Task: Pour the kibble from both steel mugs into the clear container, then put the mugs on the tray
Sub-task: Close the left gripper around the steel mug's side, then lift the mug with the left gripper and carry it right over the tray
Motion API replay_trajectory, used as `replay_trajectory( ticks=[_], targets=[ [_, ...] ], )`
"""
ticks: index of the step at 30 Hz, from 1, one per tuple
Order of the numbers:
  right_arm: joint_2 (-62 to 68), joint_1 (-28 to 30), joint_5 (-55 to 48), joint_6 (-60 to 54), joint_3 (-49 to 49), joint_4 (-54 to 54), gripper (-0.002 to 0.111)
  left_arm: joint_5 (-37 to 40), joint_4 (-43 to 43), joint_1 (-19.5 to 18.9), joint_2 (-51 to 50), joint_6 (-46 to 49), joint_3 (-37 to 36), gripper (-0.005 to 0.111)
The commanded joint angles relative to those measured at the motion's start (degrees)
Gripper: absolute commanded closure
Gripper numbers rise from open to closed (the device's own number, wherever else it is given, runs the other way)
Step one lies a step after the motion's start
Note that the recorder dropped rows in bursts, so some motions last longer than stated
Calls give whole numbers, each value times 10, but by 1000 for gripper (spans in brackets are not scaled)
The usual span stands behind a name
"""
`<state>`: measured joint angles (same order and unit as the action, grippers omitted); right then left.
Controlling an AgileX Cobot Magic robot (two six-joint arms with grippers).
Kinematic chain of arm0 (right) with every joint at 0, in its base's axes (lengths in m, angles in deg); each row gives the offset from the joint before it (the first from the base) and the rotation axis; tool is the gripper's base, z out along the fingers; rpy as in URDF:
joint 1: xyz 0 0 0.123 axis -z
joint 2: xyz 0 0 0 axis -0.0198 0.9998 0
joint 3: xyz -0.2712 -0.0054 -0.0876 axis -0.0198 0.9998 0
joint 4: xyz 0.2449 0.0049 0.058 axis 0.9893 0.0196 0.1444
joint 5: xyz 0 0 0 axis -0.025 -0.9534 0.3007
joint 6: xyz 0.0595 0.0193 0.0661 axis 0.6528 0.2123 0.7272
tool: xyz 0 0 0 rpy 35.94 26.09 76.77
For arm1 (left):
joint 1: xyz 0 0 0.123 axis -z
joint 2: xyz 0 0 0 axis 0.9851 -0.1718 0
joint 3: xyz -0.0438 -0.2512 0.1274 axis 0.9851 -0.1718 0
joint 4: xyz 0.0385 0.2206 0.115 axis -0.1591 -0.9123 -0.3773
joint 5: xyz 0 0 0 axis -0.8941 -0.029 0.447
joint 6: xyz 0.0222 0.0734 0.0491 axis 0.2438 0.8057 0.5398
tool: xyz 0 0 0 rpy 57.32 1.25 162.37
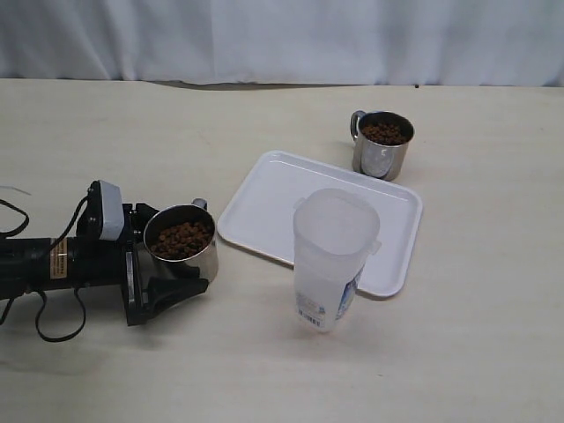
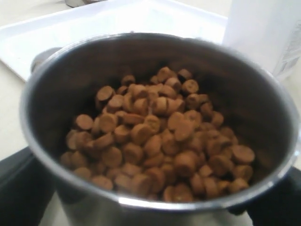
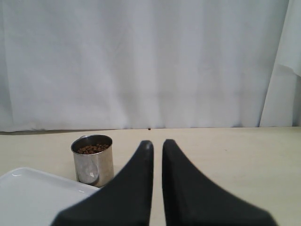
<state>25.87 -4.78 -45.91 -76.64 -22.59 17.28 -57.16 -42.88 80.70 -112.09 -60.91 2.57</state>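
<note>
One steel mug (image 1: 183,256), full of brown kibble (image 2: 155,136), stands at the left between the wide jaws of my left gripper (image 1: 172,264). Black fingers (image 2: 19,188) show on both sides of its wall, and I see no squeeze on it. The other steel mug (image 1: 382,150), also holding kibble (image 1: 385,132), stands beyond the white tray (image 1: 264,207). The clear container (image 1: 333,256) stands upright and empty at the tray's near edge. My right gripper (image 3: 157,143) is shut and empty, hovering away from the far mug (image 3: 92,160); it is outside the exterior view.
A white curtain (image 1: 282,35) hangs behind the beige table (image 1: 458,352). The left arm's black body and cables (image 1: 44,264) lie along the table at the left. The tray's corner (image 3: 28,193) shows beside the right gripper's fingers.
</note>
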Motion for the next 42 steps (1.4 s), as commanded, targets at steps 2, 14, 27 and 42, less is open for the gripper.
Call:
replay_trajectory(
  ticks=[2, 14, 27, 42],
  targets=[
    [-2, -3, 4, 0, 2, 0, 103, -6, -4, 1, -1, -4, 2, 19],
    [-2, -3, 4, 0, 2, 0, 103, -6, 49, 1, -1, -31, 3, 19],
    [-2, -3, 4, 0, 2, 0, 103, -6, 46, 1, -1, -48, 3, 19],
    [-2, -3, 4, 0, 2, 0, 103, -6, 54, 1, 4, -51, 9, 19]
  ],
)
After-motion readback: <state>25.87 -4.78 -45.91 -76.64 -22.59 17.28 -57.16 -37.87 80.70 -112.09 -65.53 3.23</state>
